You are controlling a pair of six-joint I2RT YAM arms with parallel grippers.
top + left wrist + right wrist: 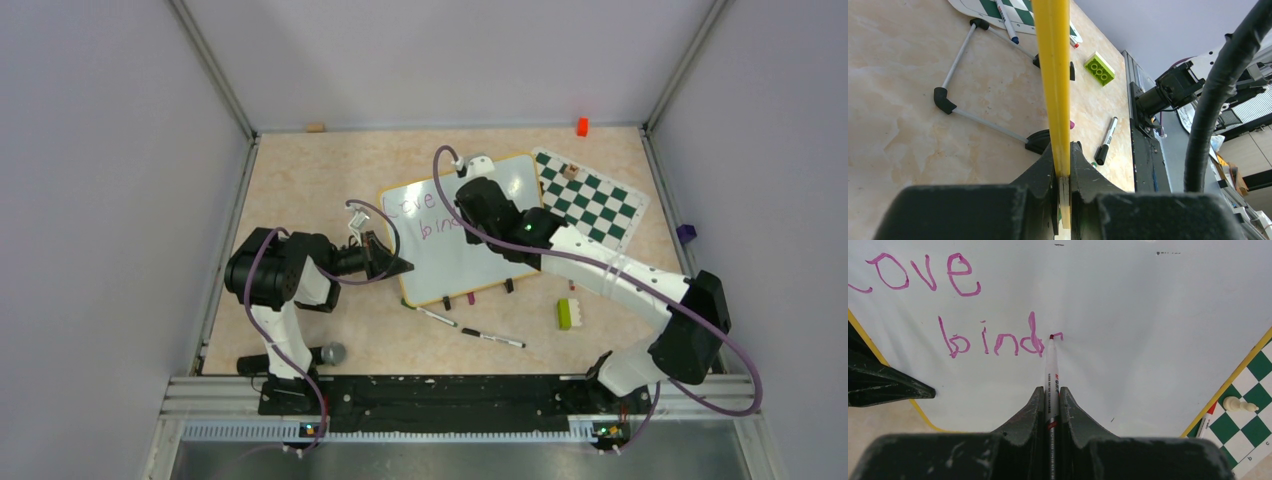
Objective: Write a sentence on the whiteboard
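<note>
The whiteboard (455, 262) lies mid-table, tilted, with its orange-yellow frame (1053, 75) seen edge-on in the left wrist view. My left gripper (398, 266) is shut on the board's left edge, and it also shows in the left wrist view (1063, 152). My right gripper (468, 200) is over the board, shut on a white marker (1051, 367) whose tip touches the surface. The right gripper also shows in the right wrist view (1050, 390). The sentence (993, 342) reads "Love" and "bind" in purple, with a short new stroke at the tip. It also shows in the top view (422, 215).
The green-and-white chess mat (592, 200) lies right of the board, with a white chess piece (1239, 404) on it. A green brick (566, 313) and two loose markers (437, 317) (493, 338) lie near the board's front edge. An orange block (582, 126) sits at the back wall.
</note>
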